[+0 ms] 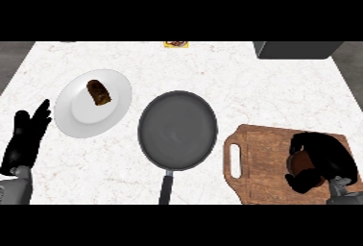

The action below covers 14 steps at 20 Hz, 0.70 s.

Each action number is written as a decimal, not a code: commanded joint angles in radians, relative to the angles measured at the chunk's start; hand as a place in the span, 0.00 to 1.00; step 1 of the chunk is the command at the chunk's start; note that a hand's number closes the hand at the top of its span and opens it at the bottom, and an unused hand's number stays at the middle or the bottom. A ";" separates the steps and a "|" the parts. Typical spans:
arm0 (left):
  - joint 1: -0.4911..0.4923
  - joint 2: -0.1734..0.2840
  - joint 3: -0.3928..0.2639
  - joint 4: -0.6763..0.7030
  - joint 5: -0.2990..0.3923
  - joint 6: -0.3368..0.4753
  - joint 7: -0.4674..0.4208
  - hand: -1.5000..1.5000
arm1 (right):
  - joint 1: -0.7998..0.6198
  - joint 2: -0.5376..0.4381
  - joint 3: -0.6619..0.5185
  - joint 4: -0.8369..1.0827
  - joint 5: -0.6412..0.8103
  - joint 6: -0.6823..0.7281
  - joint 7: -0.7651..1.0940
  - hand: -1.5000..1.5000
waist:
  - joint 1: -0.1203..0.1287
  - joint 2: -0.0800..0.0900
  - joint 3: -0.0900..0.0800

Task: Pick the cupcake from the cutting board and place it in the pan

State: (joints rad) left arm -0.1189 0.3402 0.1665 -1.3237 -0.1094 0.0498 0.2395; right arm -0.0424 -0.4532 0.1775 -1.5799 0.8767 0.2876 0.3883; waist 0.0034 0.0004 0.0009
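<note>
The cupcake, brown and mostly hidden, sits on the wooden cutting board at the lower right. My right hand is curled round it, thumb below and fingers over the top. The dark round pan lies in the middle of the counter, just left of the board, with its handle pointing toward me. Nothing lies in the pan. My left hand rests open at the left edge, fingers up.
A white plate with a brown pastry on it lies left of the pan. A dark box stands at the back right corner. A small yellow item lies at the counter's far edge.
</note>
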 commanded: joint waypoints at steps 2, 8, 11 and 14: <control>-0.016 -0.003 -0.007 -0.016 0.008 -0.013 0.029 0.50 | 0.027 -0.134 0.071 -0.016 -0.028 -0.022 -0.371 1.00 | -0.002 -0.001 0.002; 0.031 0.017 0.024 -0.007 0.006 -0.008 0.001 0.50 | 0.004 -0.124 -0.079 -0.069 -0.104 -0.288 -0.618 1.00 | -0.009 -0.005 0.002; -0.024 0.001 -0.007 -0.014 -0.018 0.005 0.042 0.50 | -0.030 -0.083 -0.106 -0.130 -0.203 -0.277 -0.682 1.00 | -0.015 -0.003 0.001; -0.047 -0.013 0.007 0.047 -0.008 0.000 -0.015 0.50 | -0.083 -0.047 -0.101 -0.151 -0.225 -0.222 -0.648 1.00 | -0.005 0.000 -0.001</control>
State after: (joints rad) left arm -0.1323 0.3391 0.1746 -1.3039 -0.1150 0.0485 0.2385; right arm -0.0678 -0.5383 0.0911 -1.7114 0.6956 0.0578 -0.2316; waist -0.0074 -0.0019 0.0007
